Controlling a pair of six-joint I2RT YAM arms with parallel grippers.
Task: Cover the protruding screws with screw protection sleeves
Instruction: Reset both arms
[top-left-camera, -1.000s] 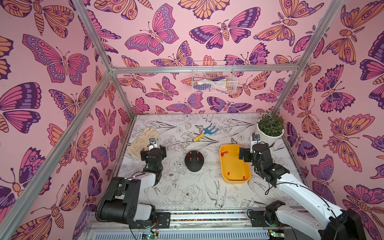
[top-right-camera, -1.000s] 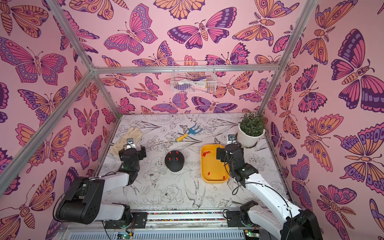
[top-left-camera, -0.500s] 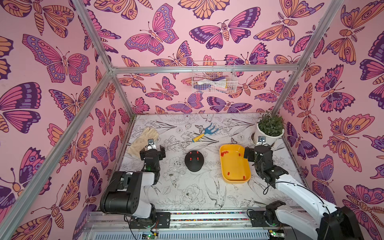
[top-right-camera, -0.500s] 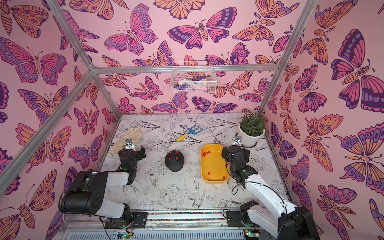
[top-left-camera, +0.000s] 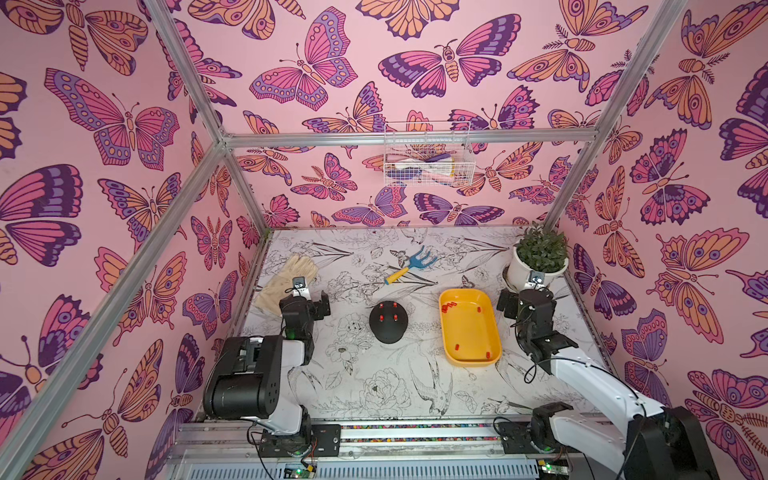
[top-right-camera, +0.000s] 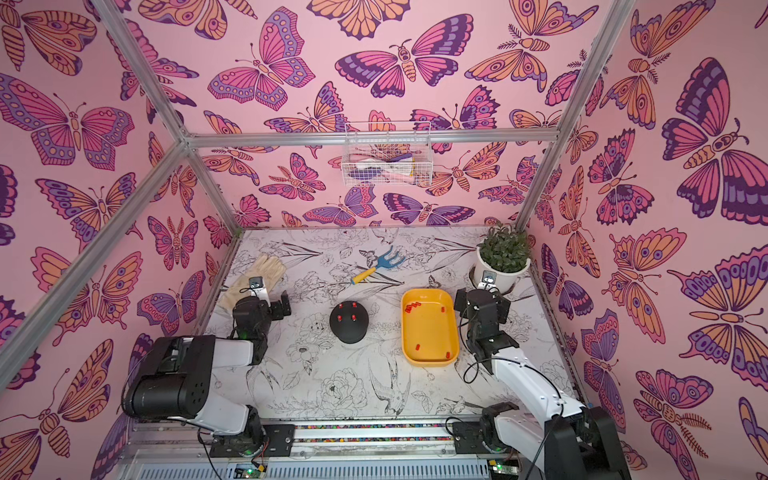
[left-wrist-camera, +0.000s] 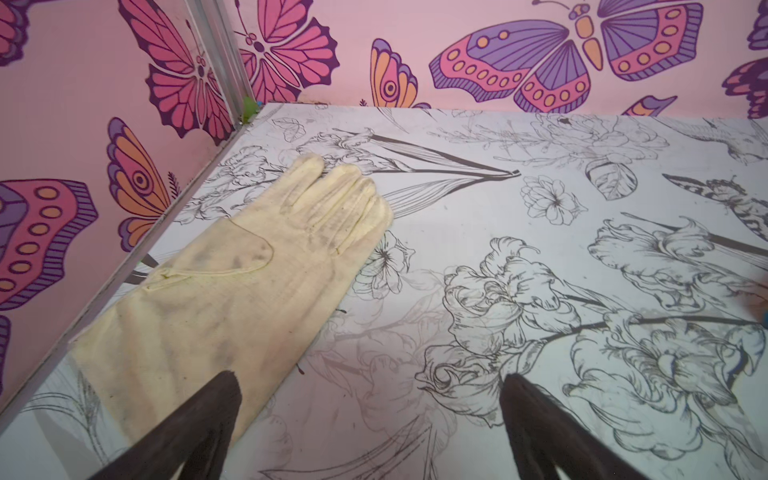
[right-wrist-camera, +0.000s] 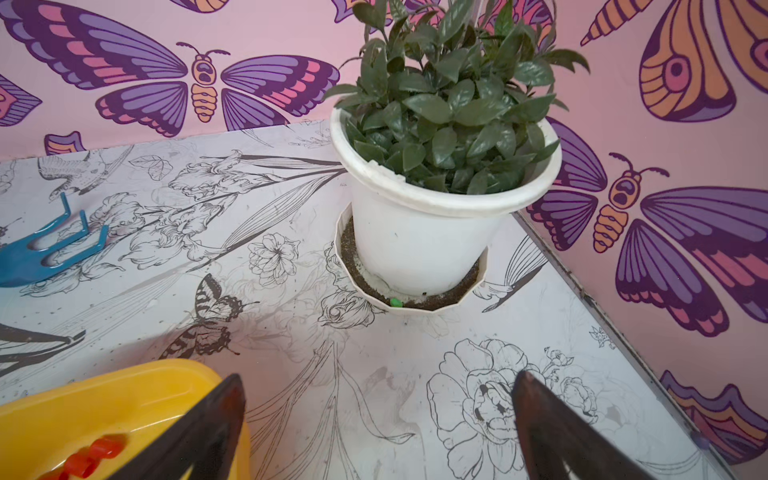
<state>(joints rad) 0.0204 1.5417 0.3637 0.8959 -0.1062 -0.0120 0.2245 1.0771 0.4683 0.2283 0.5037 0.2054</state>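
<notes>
A black dome sits mid-table, with several red screw protection sleeves standing on its top. At this size I cannot make out the protruding screws themselves. More red sleeves lie in the yellow tray, to the right of the dome. My left gripper is open and empty over the table, beside a glove and well left of the dome. My right gripper is open and empty, just right of the tray's far corner and facing the plant pot.
A cream glove lies at the far left by the wall. A blue hand rake lies behind the dome. A white plant pot stands in the far right corner. A wire basket hangs on the back wall.
My right gripper has moved right, from over the tray's edge to beside it near the pot. The left arm has folded back slightly. Both grippers stayed open.
</notes>
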